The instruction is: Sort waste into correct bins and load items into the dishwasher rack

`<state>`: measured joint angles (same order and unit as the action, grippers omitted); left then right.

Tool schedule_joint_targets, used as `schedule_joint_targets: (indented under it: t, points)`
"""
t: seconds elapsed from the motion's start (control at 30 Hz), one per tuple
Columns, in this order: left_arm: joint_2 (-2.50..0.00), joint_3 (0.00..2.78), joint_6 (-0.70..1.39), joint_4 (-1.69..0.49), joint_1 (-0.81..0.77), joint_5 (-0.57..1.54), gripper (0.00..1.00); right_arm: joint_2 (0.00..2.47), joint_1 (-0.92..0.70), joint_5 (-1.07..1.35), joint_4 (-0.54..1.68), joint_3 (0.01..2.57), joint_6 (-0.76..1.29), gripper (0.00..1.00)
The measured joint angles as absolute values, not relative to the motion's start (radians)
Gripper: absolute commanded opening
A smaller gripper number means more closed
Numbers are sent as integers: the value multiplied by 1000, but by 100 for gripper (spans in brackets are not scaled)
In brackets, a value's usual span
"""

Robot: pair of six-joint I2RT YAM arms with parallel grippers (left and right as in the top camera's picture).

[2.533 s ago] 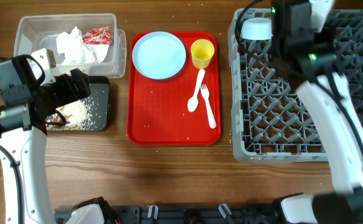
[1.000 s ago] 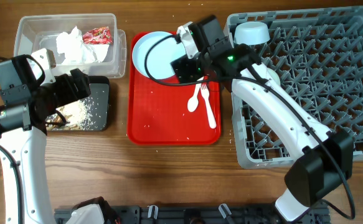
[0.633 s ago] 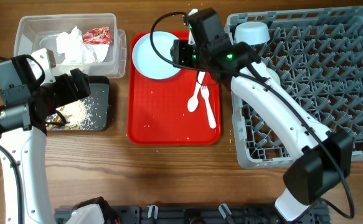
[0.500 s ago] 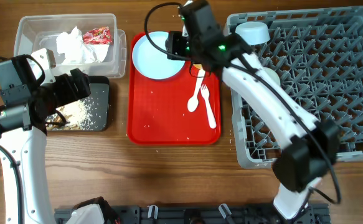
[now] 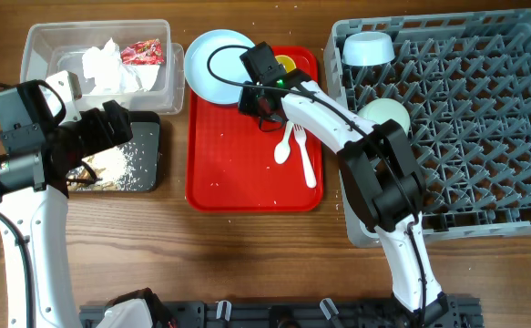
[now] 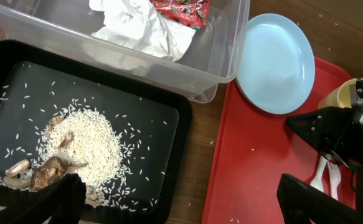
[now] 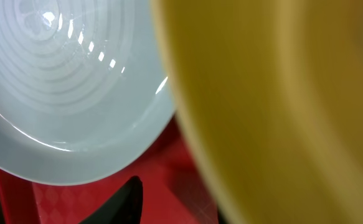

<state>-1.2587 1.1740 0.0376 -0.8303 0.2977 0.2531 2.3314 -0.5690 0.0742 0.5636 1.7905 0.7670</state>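
My right gripper [image 5: 279, 73] is low over the red tray, at the yellow cup [image 5: 286, 65]. In the right wrist view the cup [image 7: 274, 106] fills the right side. One finger [image 7: 122, 202] stands left of its wall with a strip of tray between them, and the other finger is hidden. The pale blue plate [image 5: 218, 56] overhangs the tray's back left corner. Spoon and fork [image 5: 297, 150] lie on the tray. My left gripper [image 5: 119, 123] hangs open and empty over the black bin [image 6: 162, 124] of food scraps [image 6: 84, 140]. Napkin [image 5: 106, 66] and red wrapper [image 5: 143, 52] lie in the clear tub [image 5: 37, 55].
The grey dishwasher rack [image 5: 447, 191] fills the right side, with a small light bowl [image 5: 368, 47] at its back left and a pale green bowl [image 5: 383, 114] below it. The red tray [image 5: 238, 173] lies between the bins and the rack.
The right arm swung from over the rack to the yellow cup, and its jaws widened. The plate slid back and left, partly off the tray. The left arm has not moved.
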Motion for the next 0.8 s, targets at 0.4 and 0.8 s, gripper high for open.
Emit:
schedule_joint_targets:
  t: [0.4, 0.8]
  points:
    - [-1259, 1174, 38, -830, 298, 253, 100, 2191, -569, 78, 617, 1802, 599, 45]
    - [-1259, 1174, 38, -830, 298, 253, 100, 2077, -569, 19, 709, 1822, 560, 48]
